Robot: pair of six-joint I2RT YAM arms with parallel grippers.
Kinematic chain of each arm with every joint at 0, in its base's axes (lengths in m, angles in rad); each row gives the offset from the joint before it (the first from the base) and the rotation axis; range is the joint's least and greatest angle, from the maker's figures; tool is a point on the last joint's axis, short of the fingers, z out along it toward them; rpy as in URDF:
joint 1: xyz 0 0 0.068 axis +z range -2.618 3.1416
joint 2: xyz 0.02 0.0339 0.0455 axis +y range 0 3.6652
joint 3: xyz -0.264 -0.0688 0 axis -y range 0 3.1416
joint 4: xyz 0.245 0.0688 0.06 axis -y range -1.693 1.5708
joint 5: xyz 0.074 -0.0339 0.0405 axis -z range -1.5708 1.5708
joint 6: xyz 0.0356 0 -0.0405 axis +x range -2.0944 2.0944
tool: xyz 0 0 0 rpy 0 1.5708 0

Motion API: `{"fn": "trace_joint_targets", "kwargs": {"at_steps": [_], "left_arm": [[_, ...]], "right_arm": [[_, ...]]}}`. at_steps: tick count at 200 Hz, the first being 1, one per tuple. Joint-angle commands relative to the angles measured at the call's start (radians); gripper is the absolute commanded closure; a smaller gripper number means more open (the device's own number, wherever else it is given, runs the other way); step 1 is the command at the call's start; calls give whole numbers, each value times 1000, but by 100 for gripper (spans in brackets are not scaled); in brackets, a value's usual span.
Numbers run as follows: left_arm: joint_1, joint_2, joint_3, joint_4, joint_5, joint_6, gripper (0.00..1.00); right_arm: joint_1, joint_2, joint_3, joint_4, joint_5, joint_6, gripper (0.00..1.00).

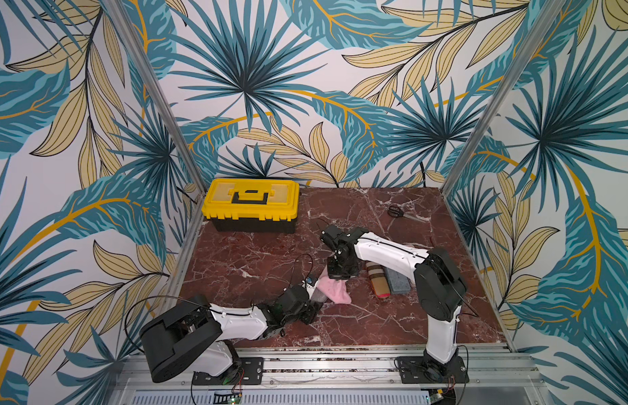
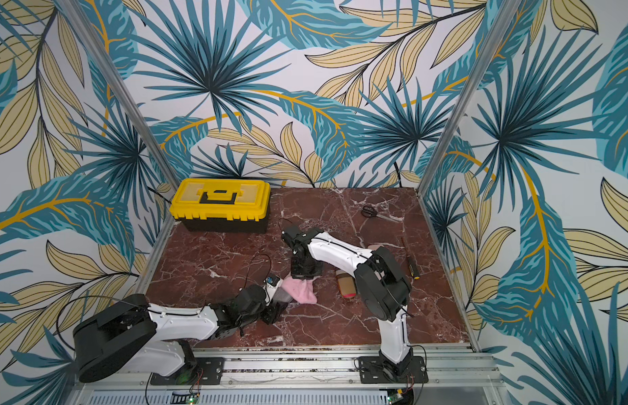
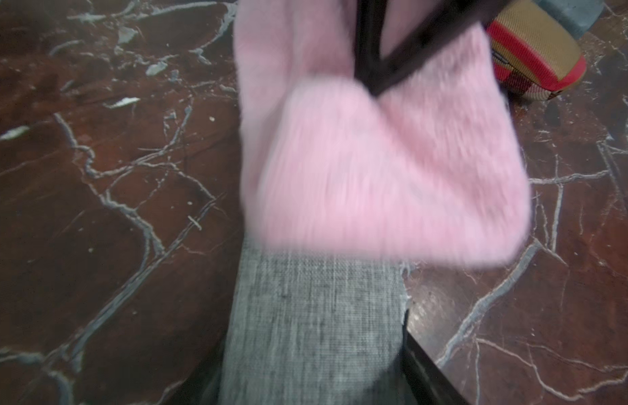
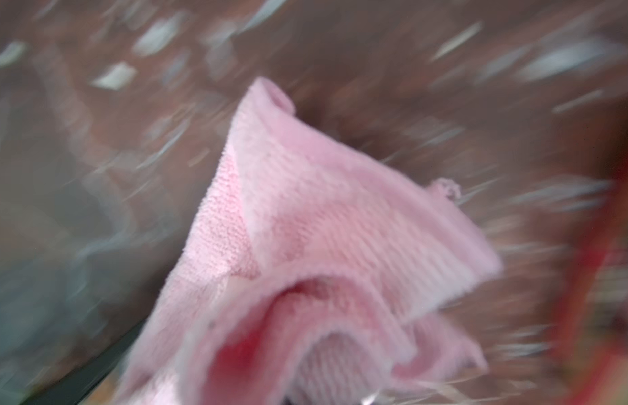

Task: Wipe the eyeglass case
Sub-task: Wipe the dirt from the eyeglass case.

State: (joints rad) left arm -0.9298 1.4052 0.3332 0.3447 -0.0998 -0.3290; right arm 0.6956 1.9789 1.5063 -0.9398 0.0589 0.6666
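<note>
Leaves the yellow toolbox (image 1: 251,203) far back, clear. Pinches the grey eyeglass case (image 3: 312,322) in the left pincer (image 1: 310,310) at the table's (image 1: 256,252) middle. Drapes the pink cloth (image 1: 335,289), nipped in the pressed-together right pincer (image 1: 340,275), over its far end. Seemingly mid-wipe; next needs strokes along the case. Risks brushing 2 others just right: striped case (image 1: 378,284), blue-grey case (image 1: 396,282).
</note>
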Motion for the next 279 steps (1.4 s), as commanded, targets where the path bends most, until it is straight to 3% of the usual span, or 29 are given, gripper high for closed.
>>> {"fn": "trace_joint_targets", "kwargs": {"at_steps": [1,40,70,89,121,171,189,214,248,279], "left_arm": [[-11,13,-28,4,-22,-19,55],[-19,11,-29,4,-42,-24,57],[-25,11,-31,2,-61,-24,58],[-27,3,-31,-2,-64,-19,60],[-31,-9,-38,8,-63,-15,62],[-37,1,-47,30,-76,-16,65],[-37,0,-45,16,-116,-43,69],[-37,-3,-40,-1,-139,-57,71],[-37,-23,-41,-36,-186,-86,73],[-37,-64,-53,-68,-213,-110,73]], "right_arm": [[3,30,66,-144,266,-100,100],[84,-3,106,-79,-23,-40,100],[95,30,3,71,-226,38,100],[54,89,37,8,-130,-30,100],[-28,206,264,-109,68,-147,100],[46,382,498,-164,75,-210,100],[101,355,452,-144,14,-191,100],[196,299,316,-58,-162,-129,100],[209,224,121,139,-419,0,100],[137,215,108,99,-401,-47,100]]}}
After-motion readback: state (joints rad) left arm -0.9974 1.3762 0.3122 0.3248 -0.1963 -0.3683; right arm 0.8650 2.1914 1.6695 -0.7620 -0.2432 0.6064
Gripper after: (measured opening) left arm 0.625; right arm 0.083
